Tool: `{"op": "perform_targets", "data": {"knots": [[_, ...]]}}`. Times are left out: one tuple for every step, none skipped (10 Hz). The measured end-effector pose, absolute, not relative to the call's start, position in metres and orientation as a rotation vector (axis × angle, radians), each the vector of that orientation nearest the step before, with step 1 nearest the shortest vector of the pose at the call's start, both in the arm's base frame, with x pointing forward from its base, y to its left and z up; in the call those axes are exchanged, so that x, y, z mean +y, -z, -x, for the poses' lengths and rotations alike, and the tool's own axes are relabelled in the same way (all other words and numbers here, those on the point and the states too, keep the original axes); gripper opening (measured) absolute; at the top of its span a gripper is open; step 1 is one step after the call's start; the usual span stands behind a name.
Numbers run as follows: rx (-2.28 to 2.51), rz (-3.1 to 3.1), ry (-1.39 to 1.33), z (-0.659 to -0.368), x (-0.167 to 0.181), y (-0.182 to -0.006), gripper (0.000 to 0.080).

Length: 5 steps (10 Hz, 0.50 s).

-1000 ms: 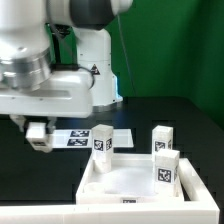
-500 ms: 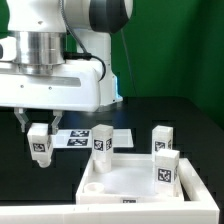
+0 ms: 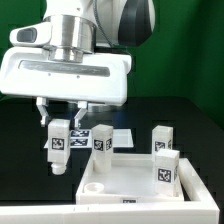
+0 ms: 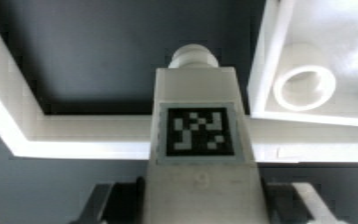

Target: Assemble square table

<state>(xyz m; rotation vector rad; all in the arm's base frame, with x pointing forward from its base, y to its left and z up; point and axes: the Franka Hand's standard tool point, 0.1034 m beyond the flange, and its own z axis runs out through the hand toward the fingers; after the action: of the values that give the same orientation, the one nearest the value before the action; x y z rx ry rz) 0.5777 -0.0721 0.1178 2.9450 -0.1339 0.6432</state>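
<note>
My gripper (image 3: 61,122) is shut on a short white square leg (image 3: 61,146) with a black-and-white tag. It holds the leg upright above the black table, just off the left side of the white square table top (image 3: 120,186) in the exterior view. In the wrist view the leg (image 4: 202,120) fills the middle between my two fingers (image 4: 119,200), with its round tip pointing away. A round hole (image 4: 306,86) in the table top shows beside it. Three more legs stand at the tray: one at the far left corner (image 3: 101,141) and two on the right (image 3: 162,138) (image 3: 166,168).
The marker board (image 3: 122,135) lies flat behind the tray, partly hidden by the held leg and the corner leg. A long white border rail (image 3: 35,212) runs along the front; a white rail corner (image 4: 60,135) shows below the leg in the wrist view.
The arm has swung to the exterior view's right with the leg in its grip, from the far left to just beside the tray's left side. The other legs have not moved.
</note>
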Motion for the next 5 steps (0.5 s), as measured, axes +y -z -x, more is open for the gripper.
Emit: {"op": "perform_targets", "data": {"knots": [[-0.133,-2.95,-0.632,-0.578,-0.071,-0.117,0.0287],[-0.173,-2.966,-0.623,-0.58,-0.065,-0.117,0.0287],[-0.208,-2.997,-0.618,-0.592,-0.046,-0.123,0.0287],[-0.253,-3.024,-0.628,-0.605,-0.03,-0.129,0.0287],[-0.309,-3.05,-0.617,-0.615,-0.022,-0.134,0.0287]]}}
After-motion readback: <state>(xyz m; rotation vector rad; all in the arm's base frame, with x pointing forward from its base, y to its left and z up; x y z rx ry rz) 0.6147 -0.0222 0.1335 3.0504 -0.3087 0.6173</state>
